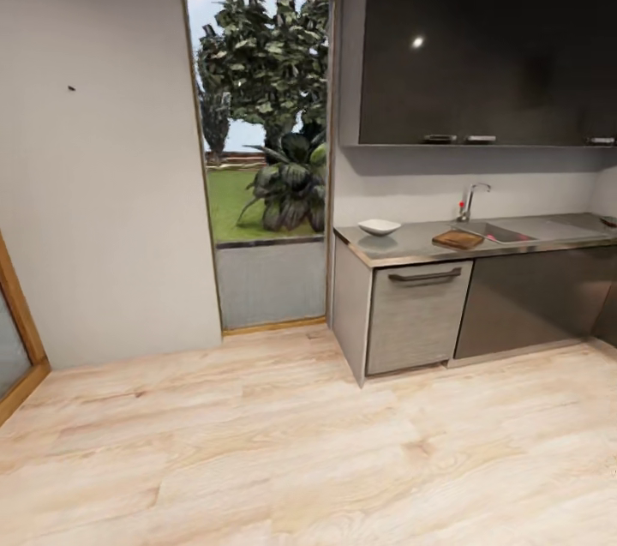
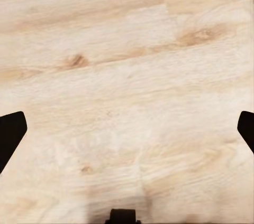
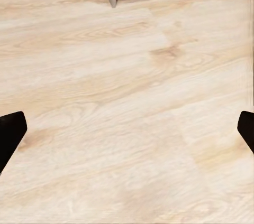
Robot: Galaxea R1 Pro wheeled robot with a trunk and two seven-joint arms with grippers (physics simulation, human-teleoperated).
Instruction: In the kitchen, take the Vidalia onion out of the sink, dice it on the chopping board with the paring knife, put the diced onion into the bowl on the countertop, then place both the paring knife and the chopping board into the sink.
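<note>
Approach seems the step in hand: both grippers, left point(image 2: 127, 129) and right point(image 3: 127, 129), hang wide and empty over floor, while bowl point(image 1: 379, 227), chopping board point(image 1: 458, 239) and sink point(image 1: 501, 231) wait far right on the countertop point(image 1: 411, 244), so driving closer comes next.

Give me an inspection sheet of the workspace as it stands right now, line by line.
Surface: grey countertop across the room, at the head view's right.
Job's things: white bowl near the counter's left end; chopping board beside the sink; tap behind it. Knife and onion not made out.
Clutter: nothing seen.
Grippers: left gripper and right gripper open, empty, over the wooden floor.
Cables: nothing seen.
Surroundings: glass door onto a garden; dark wall cabinets.
</note>
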